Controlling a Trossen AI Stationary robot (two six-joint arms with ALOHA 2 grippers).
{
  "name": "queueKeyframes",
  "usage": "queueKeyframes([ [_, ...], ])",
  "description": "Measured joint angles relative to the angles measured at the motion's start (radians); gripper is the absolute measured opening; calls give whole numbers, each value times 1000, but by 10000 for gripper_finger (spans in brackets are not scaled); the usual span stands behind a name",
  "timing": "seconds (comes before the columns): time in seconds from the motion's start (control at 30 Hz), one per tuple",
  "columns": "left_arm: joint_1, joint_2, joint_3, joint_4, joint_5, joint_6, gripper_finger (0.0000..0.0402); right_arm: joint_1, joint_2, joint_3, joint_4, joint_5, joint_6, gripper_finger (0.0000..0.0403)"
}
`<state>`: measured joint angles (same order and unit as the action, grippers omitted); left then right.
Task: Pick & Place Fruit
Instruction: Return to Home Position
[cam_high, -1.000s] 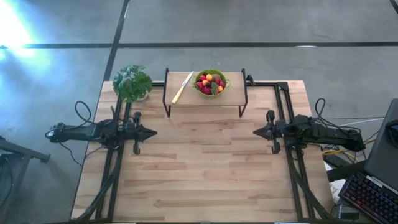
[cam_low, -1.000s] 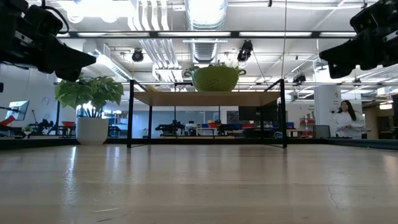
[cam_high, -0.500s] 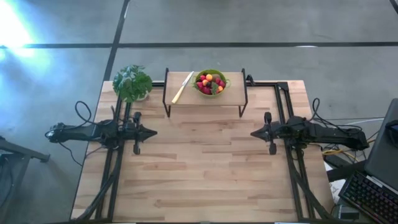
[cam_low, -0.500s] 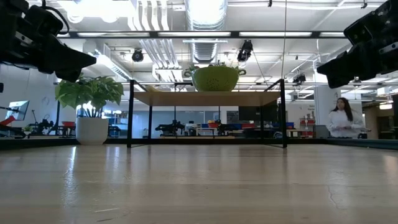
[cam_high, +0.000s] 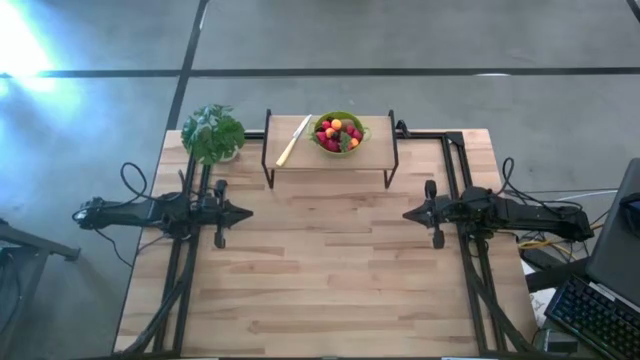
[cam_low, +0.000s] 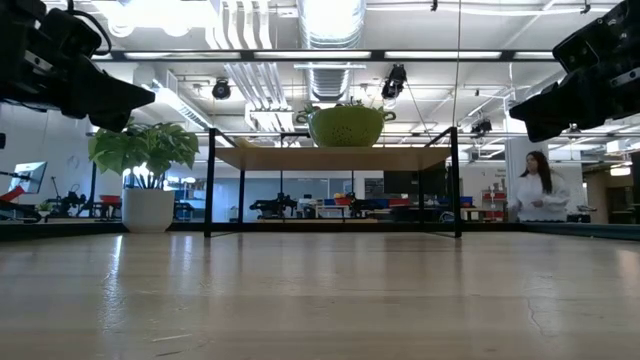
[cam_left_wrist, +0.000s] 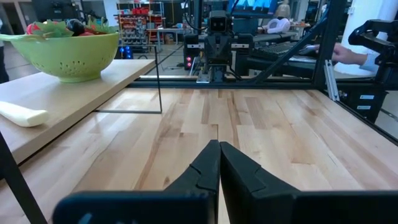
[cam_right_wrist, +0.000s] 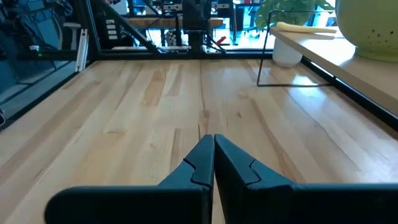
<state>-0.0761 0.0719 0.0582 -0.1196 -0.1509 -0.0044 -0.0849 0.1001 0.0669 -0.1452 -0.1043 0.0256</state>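
Note:
The fruit (cam_high: 338, 134), small red, dark and orange-yellow pieces, lies in a green colander (cam_high: 339, 121) that stands on a low wooden shelf (cam_high: 372, 157) at the table's far middle; the colander (cam_left_wrist: 68, 53) shows in the left wrist view with fruit (cam_left_wrist: 74, 27) over its rim. My left gripper (cam_high: 248, 212) hovers shut over the table's left side, pointing right. My right gripper (cam_high: 405, 213) hovers shut over the right side, pointing left. Both are far from the fruit and hold nothing.
A pale-handled knife (cam_high: 294, 140) lies on the shelf left of the colander. A potted plant (cam_high: 212, 133) stands at the far left corner. The shelf rests on thin black legs (cam_low: 209, 180). A person (cam_low: 540, 190) moves in the room beyond.
My right gripper has sunk a little and edged toward the table's left, then kept still. Its fingers stay shut. The person in the room behind has walked leftward.

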Motion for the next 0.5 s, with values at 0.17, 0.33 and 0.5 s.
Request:
queueKeyframes([
  [0.17,0,0,0,0,0,0,16,0,0,0,0,0,0,8],
  [0.33,0,0,0,0,0,0,14,0,0,0,0,0,0,8],
  [0.5,0,0,0,0,0,0,16,0,0,0,0,0,0,8],
])
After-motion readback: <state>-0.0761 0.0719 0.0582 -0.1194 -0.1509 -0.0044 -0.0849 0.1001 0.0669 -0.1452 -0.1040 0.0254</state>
